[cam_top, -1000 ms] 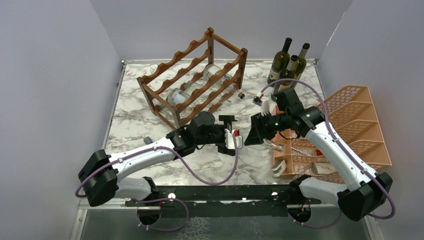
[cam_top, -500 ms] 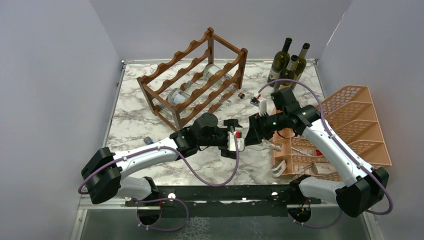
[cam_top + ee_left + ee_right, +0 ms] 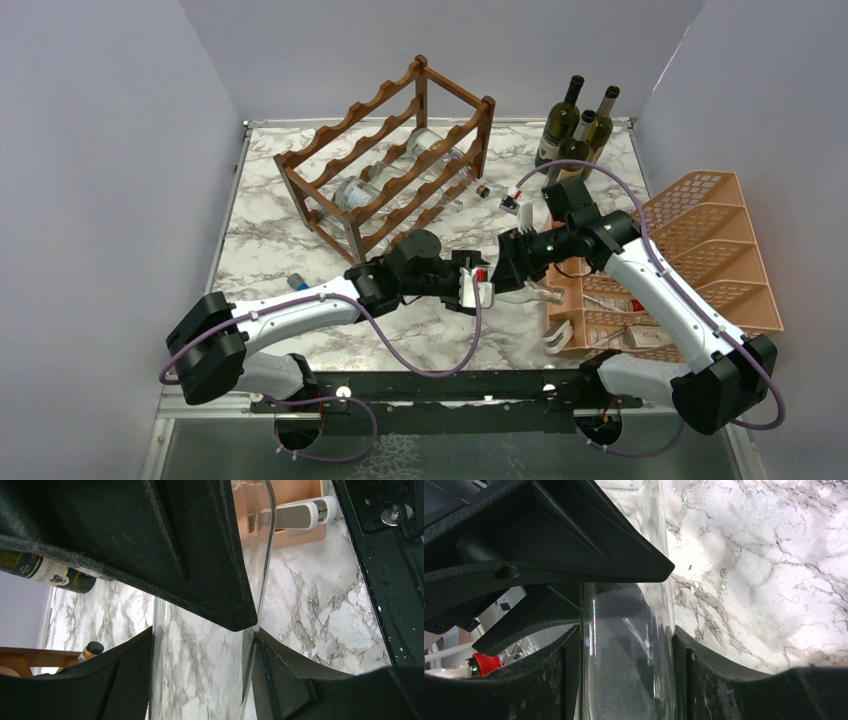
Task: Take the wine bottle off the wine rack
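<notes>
The dark wooden wine rack (image 3: 385, 165) stands at the back of the marble table with clear bottles (image 3: 358, 192) lying in its lower tier. A clear glass wine bottle (image 3: 528, 293) hangs off the rack, over the table's middle, held from both sides. My left gripper (image 3: 480, 287) is shut on it; in the left wrist view the glass (image 3: 210, 690) fills the gap between the pads of the left gripper (image 3: 202, 640). My right gripper (image 3: 510, 268) is shut on the same bottle (image 3: 629, 670), its pads pressed to both sides of the right gripper's gap (image 3: 626, 635).
Three dark bottles (image 3: 572, 128) stand at the back right. An orange tray organiser (image 3: 705, 250) fills the right side, close to the right arm. Bottle necks stick out of the rack, and a small piece (image 3: 296, 282) lies near the left arm.
My left gripper has moved right to the bottle and shut on it. The right gripper has stayed in place and kept its hold.
</notes>
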